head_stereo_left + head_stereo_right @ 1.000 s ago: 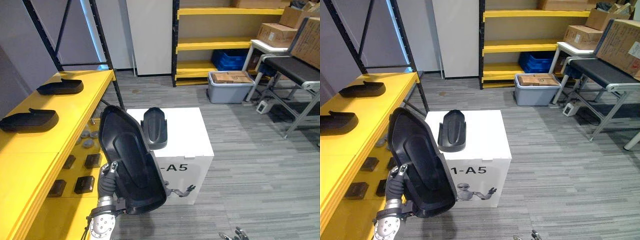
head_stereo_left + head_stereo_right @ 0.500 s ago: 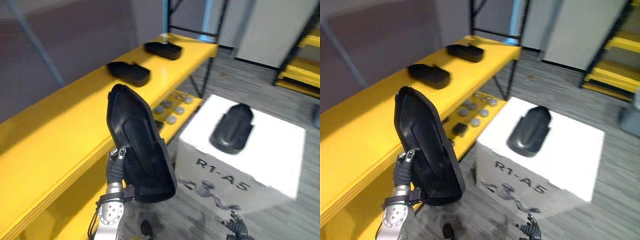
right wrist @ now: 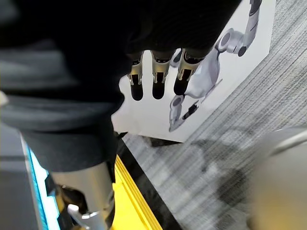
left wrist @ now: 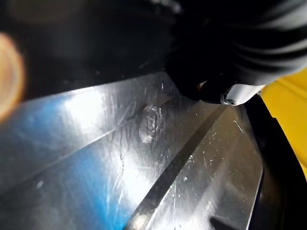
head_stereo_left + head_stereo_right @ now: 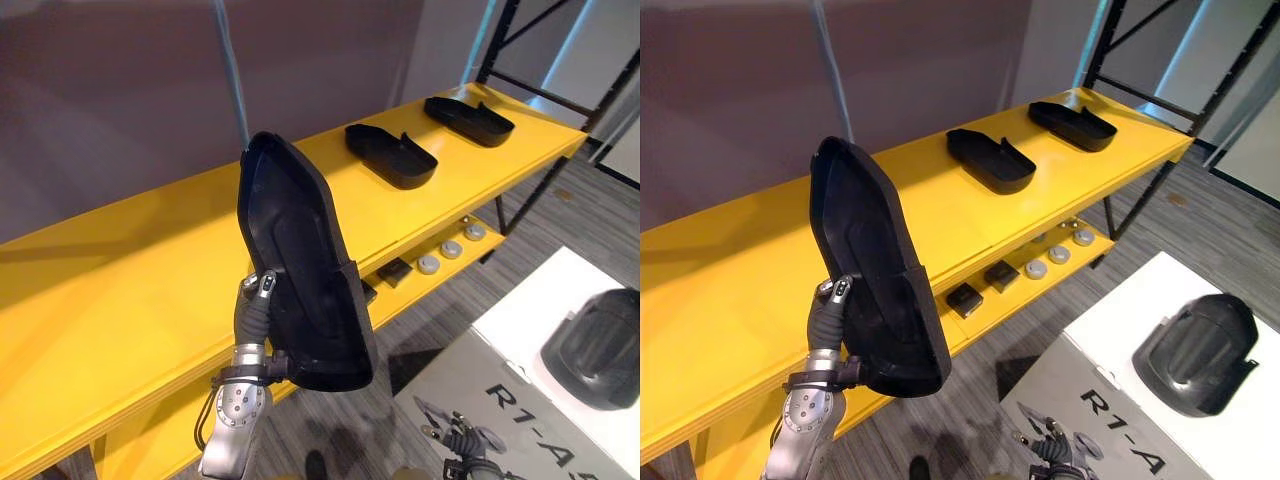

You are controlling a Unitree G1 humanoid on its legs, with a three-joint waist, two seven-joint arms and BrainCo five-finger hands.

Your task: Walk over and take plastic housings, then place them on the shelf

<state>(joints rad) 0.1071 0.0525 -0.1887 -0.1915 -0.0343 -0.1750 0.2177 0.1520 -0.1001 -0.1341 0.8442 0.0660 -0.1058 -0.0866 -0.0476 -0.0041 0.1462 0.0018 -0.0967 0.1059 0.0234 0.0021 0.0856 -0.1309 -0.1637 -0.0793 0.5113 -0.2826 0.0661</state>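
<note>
Off front edge of shelf [image 5: 120, 290]: left hand [image 5: 256, 300] grips housing [image 5: 300, 250] by its lower rim, upright, not yet down. Risk: tall piece levers in that low grip and twists, or clips shelf lip. Right hand [image 3: 153, 79] slack-fingered, empty, away from shelf

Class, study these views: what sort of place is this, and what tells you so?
Likely a storeroom or workshop: a long yellow shelf holding black housings, small parts on its lower tier, a white box.

we see even bright light on the yellow shelf [image 5: 120, 300]; white-blue glare streaks the plastic housing [image 4: 120, 143] up close; back wall [image 5: 120, 100] dim.
</note>
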